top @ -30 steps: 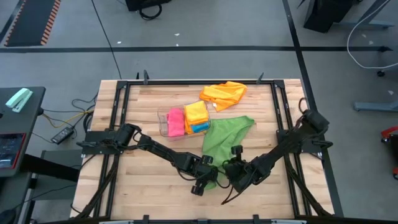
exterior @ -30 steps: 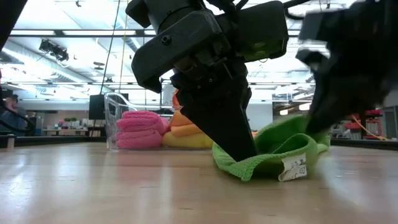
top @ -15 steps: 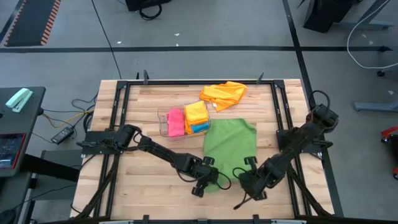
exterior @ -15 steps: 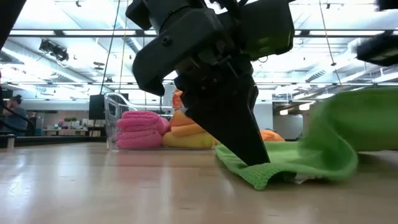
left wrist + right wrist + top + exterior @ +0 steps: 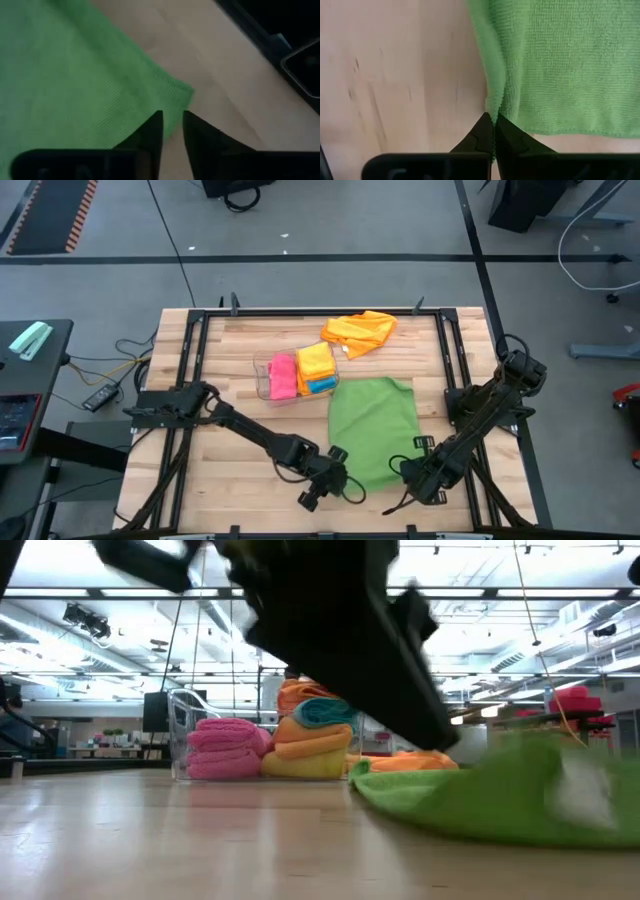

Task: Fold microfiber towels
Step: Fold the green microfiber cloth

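The green towel (image 5: 373, 430) lies spread flat, ready for folding; the right gripper (image 5: 493, 121) pinches its near corner; the left gripper (image 5: 171, 131) has fingers slightly parted, holding nothing.

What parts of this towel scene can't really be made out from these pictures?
- Low view: the near part of the green towel is blurred, and a dark arm covers what lies above it.
- High view: the blue cloth in the clear bin is mostly buried under the yellow one.
- Left wrist view: the left tool has a small gap; whether it touches the towel is unclear.
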You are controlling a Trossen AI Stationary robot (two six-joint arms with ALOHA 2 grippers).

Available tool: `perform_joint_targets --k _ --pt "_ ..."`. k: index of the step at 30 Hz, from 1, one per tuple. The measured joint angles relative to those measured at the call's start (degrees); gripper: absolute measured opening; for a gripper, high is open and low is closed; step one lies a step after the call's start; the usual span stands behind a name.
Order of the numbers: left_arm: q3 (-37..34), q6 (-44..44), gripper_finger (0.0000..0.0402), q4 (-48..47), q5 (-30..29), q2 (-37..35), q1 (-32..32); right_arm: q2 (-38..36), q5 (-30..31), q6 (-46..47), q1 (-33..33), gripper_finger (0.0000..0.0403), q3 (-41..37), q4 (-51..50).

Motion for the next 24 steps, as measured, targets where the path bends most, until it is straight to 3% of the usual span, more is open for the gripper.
perform_joint_targets --k 13,18,24 --pt "0.0 1.0 0.0212 2.8 -3.6 0.0 -3.6 0.0 2.4 -0.4 0.0 0.0015 0.0 2.5" --pt "0.0 1.1 0.0226 4.0 -7.8 1.5 -4.8 0.0 2.4 -0.1 0.0 0.0015 0.0 2.7" --pt "0.1 1.1 0.0214 6.0 -10.3 3.0 -5.4 0.0 2.4 0.0 0.0 0.0015 0.0 3.3"
